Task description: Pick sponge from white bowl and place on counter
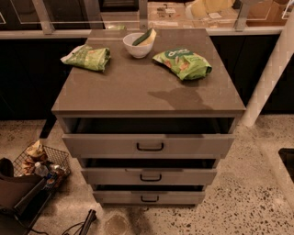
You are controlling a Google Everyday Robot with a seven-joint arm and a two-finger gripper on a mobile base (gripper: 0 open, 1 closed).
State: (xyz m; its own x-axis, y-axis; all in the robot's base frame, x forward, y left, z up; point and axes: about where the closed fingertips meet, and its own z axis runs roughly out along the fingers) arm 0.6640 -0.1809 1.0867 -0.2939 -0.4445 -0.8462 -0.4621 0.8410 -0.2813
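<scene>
At upper centre of the frame, the sponge point(144, 36) leans in the white bowl point(137, 49) on the counter point(138, 92). The gripper point(207, 7) hovers at the top edge (clenched or released, I cannot tell). Best to approach from above and pinch the sponge's raised end.
</scene>
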